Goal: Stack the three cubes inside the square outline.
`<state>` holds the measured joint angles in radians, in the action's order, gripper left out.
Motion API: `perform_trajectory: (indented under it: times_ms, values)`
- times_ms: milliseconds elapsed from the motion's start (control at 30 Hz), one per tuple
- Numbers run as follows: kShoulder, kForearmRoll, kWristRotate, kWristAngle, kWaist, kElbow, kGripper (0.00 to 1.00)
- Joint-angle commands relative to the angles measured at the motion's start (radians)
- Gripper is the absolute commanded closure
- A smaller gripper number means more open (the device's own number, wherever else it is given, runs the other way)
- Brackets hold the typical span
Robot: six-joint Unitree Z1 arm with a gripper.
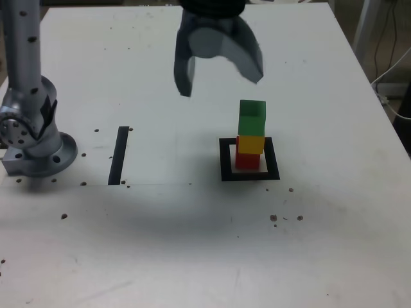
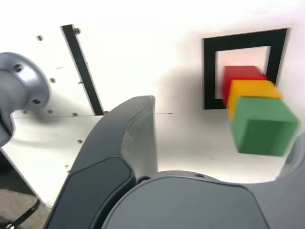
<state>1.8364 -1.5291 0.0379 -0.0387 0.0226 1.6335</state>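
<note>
**Cube stack stands free below the spread gripper**

Inside the square outline (image 1: 224,160) on the table (image 1: 192,244), the red cube (image 1: 247,160) sits at the bottom, the yellow cube (image 1: 251,144) on it, and the green cube (image 1: 252,118) on top, slightly offset. Above and toward the exterior view's left hangs the gripper (image 1: 220,81), jaws spread wide, grasping nothing, clear of the green cube. A black strip (image 1: 119,155) lies well apart.

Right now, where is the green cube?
The green cube tops the stack, on the yellow cube, inside the square outline toward the exterior view's right.
</note>
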Motion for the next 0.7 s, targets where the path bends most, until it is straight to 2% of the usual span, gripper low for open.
perform_trajectory:
  times_ms: [0,200,400,667]
  values:
    - [-0.058,0.013,-0.016,-0.012,-0.005,-0.088,0.00]
    - [-0.166,0.088,-0.039,-0.016,-0.011,-0.297,0.00]
    - [-0.228,0.192,-0.049,-0.005,-0.011,-0.488,0.00]
    - [-0.250,0.258,-0.051,0.021,-0.011,-0.595,0.00]
